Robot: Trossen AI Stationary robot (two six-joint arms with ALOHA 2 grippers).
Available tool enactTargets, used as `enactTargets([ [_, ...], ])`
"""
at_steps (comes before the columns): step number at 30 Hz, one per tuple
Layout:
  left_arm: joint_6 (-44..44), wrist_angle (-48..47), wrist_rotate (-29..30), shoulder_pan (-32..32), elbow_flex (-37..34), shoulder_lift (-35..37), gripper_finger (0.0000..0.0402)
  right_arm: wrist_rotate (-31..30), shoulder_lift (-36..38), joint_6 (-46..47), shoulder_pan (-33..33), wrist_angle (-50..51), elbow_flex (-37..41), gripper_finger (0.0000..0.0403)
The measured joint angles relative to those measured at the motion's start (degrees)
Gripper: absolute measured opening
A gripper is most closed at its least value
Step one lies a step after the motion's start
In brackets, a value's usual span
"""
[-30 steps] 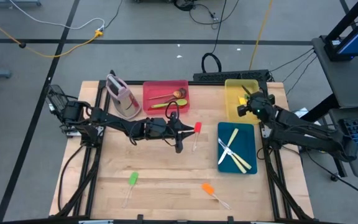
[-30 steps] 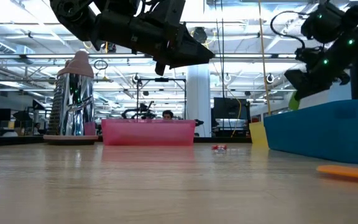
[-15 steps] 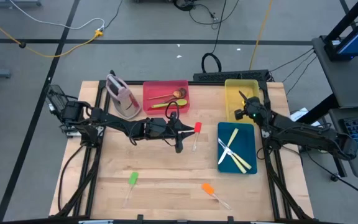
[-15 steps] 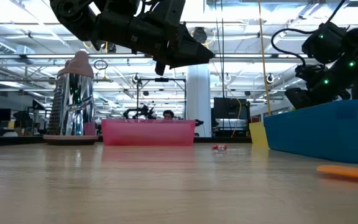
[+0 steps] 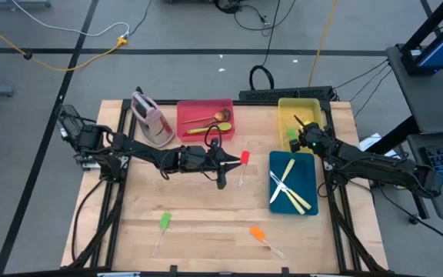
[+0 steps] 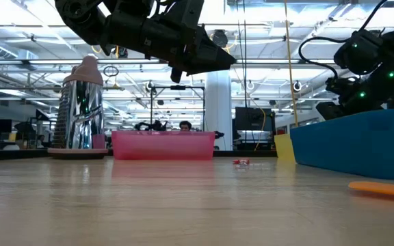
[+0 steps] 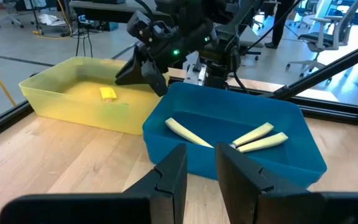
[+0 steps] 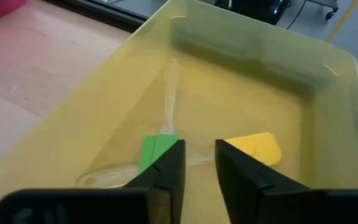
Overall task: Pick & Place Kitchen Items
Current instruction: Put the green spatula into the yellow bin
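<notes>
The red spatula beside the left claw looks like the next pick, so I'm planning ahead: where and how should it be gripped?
Grip the red spatula on its thin clear handle, just below the red head, coming straight down from above. It lies flat on the table with bare wood on both sides, so fingers can likely straddle the handle crosswise. The left claw hangs right beside it.

on the table (image 5: 206, 231), an upright container (image 5: 151, 120) stands at the back left, with a tray (image 5: 204, 106) holding spoons (image 5: 206, 120) just to its right. two more trays sit to the right, one (image 5: 299, 105) behind the other (image 5: 308, 165); knives (image 5: 289, 187) lie in the nearer. three spatulas lie apart on the table: one (image 5: 244, 163) mid-table, two (image 5: 162, 227) (image 5: 262, 238) near the front.
</notes>
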State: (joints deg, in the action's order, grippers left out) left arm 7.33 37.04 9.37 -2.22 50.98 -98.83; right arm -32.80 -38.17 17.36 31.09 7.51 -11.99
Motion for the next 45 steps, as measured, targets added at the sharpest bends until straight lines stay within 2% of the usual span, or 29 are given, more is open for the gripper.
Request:
enactTargets([
  [9, 0.0, 0.0, 0.0, 0.0, 0.0, 0.0, 0.0088, 1.4, 0.0, -1.9, 0.0, -3.4, 0.0, 0.0124],
  [13, 0.0, -0.2, 0.0, 0.0, 0.0, 0.0, 0.0088, 10.9, 0.0, -4.8, 0.0, -11.8, 0.0, 0.0127],
  [19, 2.3, -2.3, 0.0, 0.0, 0.0, 0.0, 0.0088, 30.8, 0.0, -5.9, -1.1, -25.6, 0.0, 0.0127],
  [23, 2.4, -3.1, 0.0, 0.0, 0.0, 0.0, 0.0088, 37.6, 0.0, -5.9, -5.1, -29.9, 0.0, 0.0128],
  [30, 4.5, -3.0, 0.0, 0.0, 0.0, 0.0, 0.0088, 39.1, 0.0, -1.4, -13.9, -31.7, 0.0, 0.0128],
  [36, 7.5, -4.3, 0.0, -1.0, 0.0, 0.0, 0.0088, 39.0, 0.0, -1.1, -20.5, -33.4, 0.0, 0.0128],
  [45, 12.2, -5.1, 0.1, -7.1, 0.0, 0.0, 0.0088, 38.7, 0.0, -2.8, -25.1, -36.4, 0.0, 0.0128],
])
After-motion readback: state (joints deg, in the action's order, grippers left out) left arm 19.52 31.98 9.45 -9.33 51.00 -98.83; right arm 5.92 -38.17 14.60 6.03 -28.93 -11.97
